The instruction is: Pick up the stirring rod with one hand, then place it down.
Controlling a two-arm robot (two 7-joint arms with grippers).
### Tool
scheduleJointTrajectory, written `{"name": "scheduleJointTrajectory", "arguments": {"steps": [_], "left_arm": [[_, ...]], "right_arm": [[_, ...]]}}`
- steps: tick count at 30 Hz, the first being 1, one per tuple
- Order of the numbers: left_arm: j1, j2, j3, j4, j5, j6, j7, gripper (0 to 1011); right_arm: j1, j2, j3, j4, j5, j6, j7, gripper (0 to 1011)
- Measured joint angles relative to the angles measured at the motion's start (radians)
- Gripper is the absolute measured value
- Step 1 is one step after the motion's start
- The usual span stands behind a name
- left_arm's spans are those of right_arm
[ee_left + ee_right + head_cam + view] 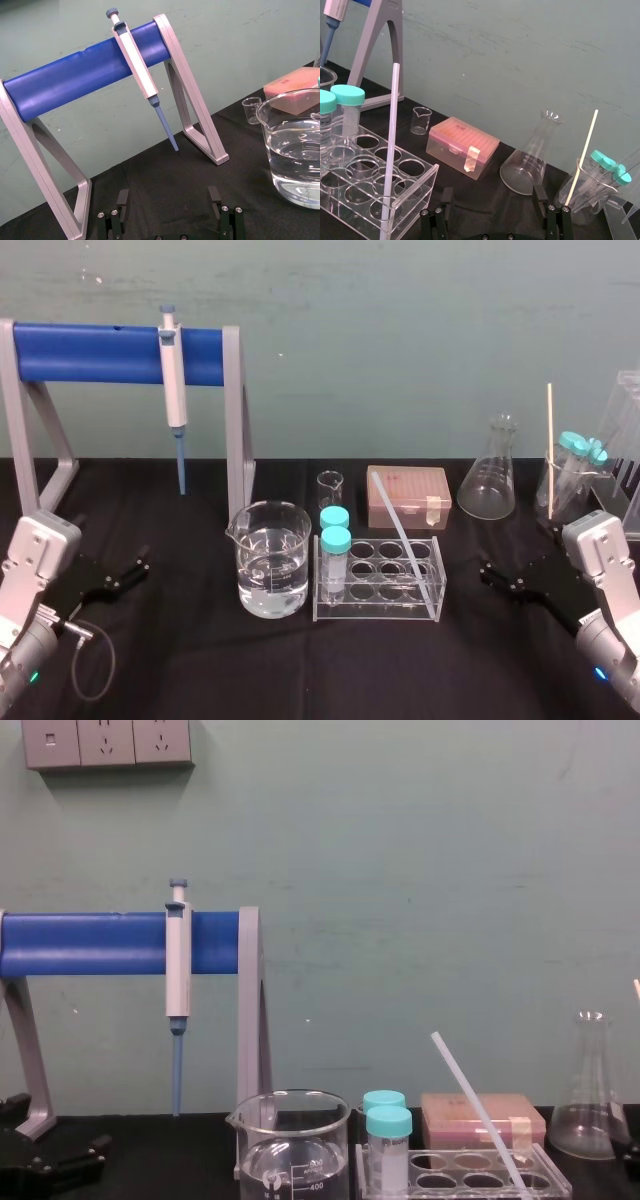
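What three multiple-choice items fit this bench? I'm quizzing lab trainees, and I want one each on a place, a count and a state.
1. Where is the rod?
A leaning in the rack
B flat on the cloth
C held in the air
2. How many teal-capped tubes stand in the rack?
A one
B two
C four
3. The left end effector is:
A open
B shut on the rod
C shut, empty
Answers: 1A, its lower end sits in a rack well; 2B, two caps stand together; 3A, its fingers are apart with nothing between.

Teal painted wall behind a black table. Socket strip on the wall at 11 o'clock, chest view.
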Motion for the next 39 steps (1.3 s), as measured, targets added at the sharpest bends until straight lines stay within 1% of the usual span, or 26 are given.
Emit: {"name": "scheduleJointTrajectory", "arguments": {"steps": [39], "left_arm": [[0.0, 0.0, 0.0, 0.0, 0.0, 0.0, 0.0, 1000]], "right_arm": [[0.0, 0.0, 0.0, 0.0, 0.0, 0.0, 0.0, 1000]]}}
